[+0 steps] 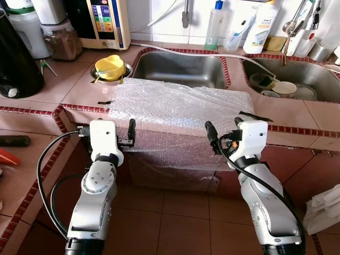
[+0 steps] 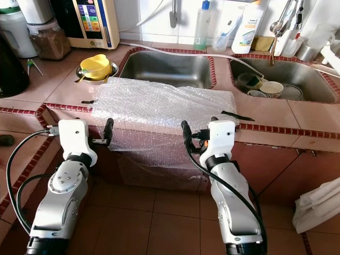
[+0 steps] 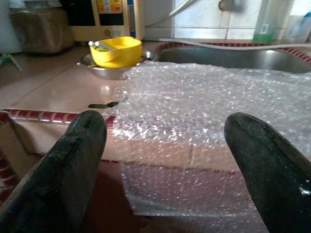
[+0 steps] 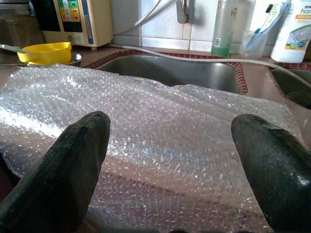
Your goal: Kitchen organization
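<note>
A sheet of clear bubble wrap (image 1: 180,114) lies on the tiled counter (image 1: 64,87) in front of the left sink (image 1: 180,69) and hangs down over the counter's front edge. My left gripper (image 1: 114,133) is open at the wrap's left hanging edge, level with the counter front. In the left wrist view its fingers (image 3: 73,150) stand wide apart with the bubble wrap (image 3: 204,102) ahead of them. My right gripper (image 1: 225,128) is open near the wrap's right edge. Its fingers (image 4: 77,150) also stand wide apart with the bubble wrap (image 4: 160,126) just beyond them. Neither holds anything.
A yellow bowl (image 1: 112,66) sits in a metal dish left of the sink. The right sink (image 1: 313,74) holds dishes. Bottles (image 1: 214,26), a microwave and a jar (image 1: 61,40) line the back. White cloth (image 1: 324,207) lies at the lower right on the floor.
</note>
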Controlling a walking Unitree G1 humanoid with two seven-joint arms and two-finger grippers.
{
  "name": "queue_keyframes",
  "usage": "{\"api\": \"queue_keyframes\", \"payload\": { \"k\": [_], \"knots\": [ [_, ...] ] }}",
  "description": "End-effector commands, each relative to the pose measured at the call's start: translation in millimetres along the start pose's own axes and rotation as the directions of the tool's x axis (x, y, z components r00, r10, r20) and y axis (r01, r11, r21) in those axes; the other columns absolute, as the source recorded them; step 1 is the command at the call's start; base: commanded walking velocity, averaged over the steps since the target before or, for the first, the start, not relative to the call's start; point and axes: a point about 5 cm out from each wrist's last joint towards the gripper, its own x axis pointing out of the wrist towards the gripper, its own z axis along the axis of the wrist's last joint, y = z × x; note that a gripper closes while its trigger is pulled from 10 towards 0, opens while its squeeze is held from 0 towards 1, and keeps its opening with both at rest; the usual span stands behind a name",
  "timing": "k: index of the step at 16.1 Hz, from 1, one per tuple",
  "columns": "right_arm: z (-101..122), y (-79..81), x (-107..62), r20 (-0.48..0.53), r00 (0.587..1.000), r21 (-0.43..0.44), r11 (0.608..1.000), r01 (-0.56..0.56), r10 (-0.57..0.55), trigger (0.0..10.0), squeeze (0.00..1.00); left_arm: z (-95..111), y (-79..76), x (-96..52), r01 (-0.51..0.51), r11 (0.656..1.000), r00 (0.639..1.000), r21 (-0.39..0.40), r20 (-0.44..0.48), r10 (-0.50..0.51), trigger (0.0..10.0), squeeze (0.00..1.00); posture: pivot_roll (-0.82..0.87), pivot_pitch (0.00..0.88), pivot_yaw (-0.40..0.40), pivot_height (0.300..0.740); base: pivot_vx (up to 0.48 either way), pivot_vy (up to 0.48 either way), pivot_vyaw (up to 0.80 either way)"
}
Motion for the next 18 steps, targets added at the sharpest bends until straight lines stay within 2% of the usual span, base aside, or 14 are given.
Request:
{"api": "queue_keyframes", "payload": {
  "k": [1, 3, 8, 18],
  "knots": [
    [10.0, -1.8, 0.9, 0.040, 0.999, -0.007, 1.000, 0.007, -0.007, 10.0, 0.00, 7.5, 0.2, -0.2, 0.010, 1.000, 0.999, 0.003, 0.032, -0.010, 10.0, 0.00, -0.07, 0.047, 0.002, 0.740, 0.000, 0.000, 0.00],
    [14.8, 2.4, 2.0, 0.062, 0.998, -0.041, 0.999, -0.019, 0.022, 10.0, 0.00, 9.6, -4.9, -1.4, 0.064, 0.997, 0.997, -0.042, 0.044, -0.062, 10.0, 0.00, -0.07, 0.045, 0.004, 0.740, 0.000, 0.000, 0.00],
    [8.9, 1.6, -0.9, 0.044, 0.999, -0.034, 0.999, -0.012, 0.014, 10.0, 0.00, 9.2, -5.9, -3.3, 0.077, 0.996, 0.996, -0.052, 0.043, -0.075, 10.0, 0.00, -0.07, 0.051, 0.002, 0.740, 0.000, 0.000, 0.00],
    [7.2, -2.3, -3.2, 0.042, 0.999, -0.049, 0.999, 0.015, -0.013, 10.0, 0.00, 7.5, -6.8, -4.8, 0.093, 0.994, 0.995, -0.065, 0.033, -0.091, 10.0, 0.00, -0.07, 0.058, 0.006, 0.740, 0.263, 0.000, 0.00]
  ]
}}
